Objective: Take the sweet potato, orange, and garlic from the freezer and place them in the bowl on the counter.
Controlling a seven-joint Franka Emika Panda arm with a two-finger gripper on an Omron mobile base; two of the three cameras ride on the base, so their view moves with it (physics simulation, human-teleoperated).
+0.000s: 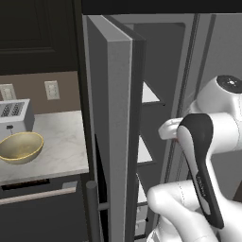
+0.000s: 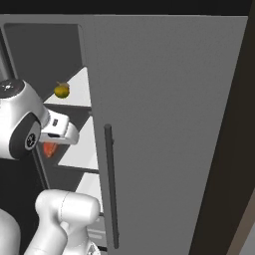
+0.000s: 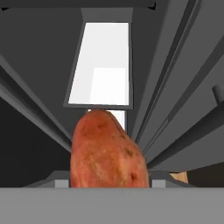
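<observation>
Sweet potato [image 3: 107,151] pinched in the tool [image 3: 109,183], held up close in the hand view in front of the open freezer [image 2: 74,99], near its white shelves. Looks firm, fairly light, rough-skinned, so unlikely to slip; best gripped across the thick middle. Orange [image 2: 62,90] sits on a higher shelf. Bowl [image 1: 20,146] waits on the worktop [image 1: 61,142], far left.

We are finding no readable text, labels, brands, numbers or signs on anything in these three views.
</observation>
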